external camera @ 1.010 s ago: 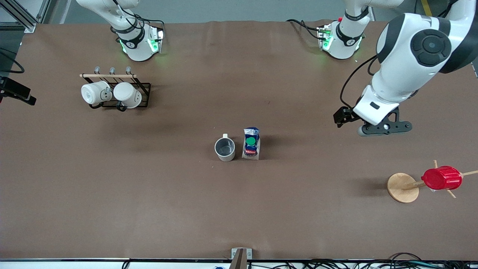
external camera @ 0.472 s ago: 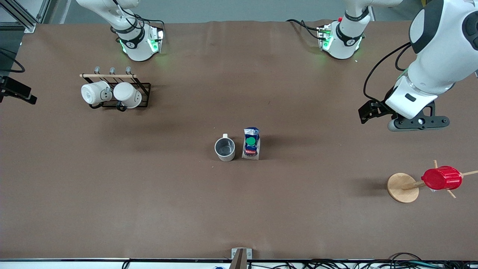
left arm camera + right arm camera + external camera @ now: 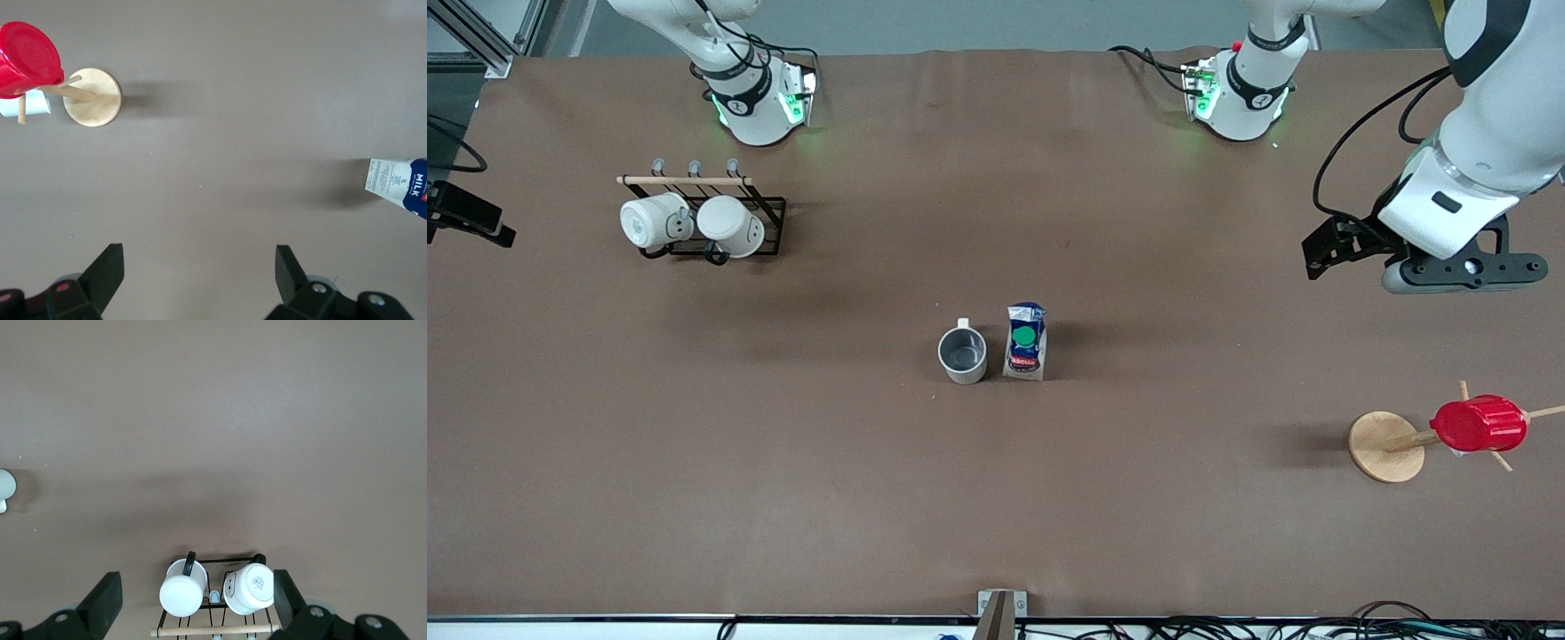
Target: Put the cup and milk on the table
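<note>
The cream-white cup (image 3: 962, 355) stands upright on the brown table (image 3: 996, 498) near its middle, handle toward the robots. The blue and white milk carton (image 3: 1025, 352), with its green cap, stands right beside it, toward the left arm's end. The carton's edge also shows in the left wrist view (image 3: 400, 190). My left gripper (image 3: 1463, 271) hangs open and empty over bare table toward the left arm's end, well apart from both; its jaws (image 3: 200, 257) are spread wide. My right gripper (image 3: 197, 583) is open and empty above the mug rack, at the left edge of the front view.
A black wire rack (image 3: 769, 206) with two white dark-handled mugs (image 3: 694, 222) stands near the right arm's base. A red ribbed cup (image 3: 1478, 424) hangs on a wooden peg stand (image 3: 1385, 446) toward the left arm's end, also in the left wrist view (image 3: 27, 57).
My left arm has swung away from the middle toward its own end of the table, gripper still open. The cup and the milk have not moved.
</note>
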Robot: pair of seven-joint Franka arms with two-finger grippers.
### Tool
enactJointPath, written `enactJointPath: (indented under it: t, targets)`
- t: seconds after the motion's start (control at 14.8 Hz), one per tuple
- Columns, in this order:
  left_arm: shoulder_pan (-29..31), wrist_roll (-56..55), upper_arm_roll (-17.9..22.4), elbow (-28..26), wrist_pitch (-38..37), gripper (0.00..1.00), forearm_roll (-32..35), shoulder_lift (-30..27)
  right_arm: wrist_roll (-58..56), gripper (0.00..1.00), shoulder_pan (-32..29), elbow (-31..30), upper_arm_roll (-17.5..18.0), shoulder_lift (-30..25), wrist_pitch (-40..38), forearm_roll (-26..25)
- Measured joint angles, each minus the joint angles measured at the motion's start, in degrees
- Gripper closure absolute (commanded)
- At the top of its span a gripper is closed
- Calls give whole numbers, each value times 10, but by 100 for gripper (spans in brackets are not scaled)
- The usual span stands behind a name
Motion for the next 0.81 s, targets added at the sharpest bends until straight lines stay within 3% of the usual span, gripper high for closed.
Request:
enactJointPath:
  t: [0.81]
  targets:
    - [45, 31, -3, -15, -1, 1, -27, 3, 0, 0, 0, 0, 0, 0, 0, 0]
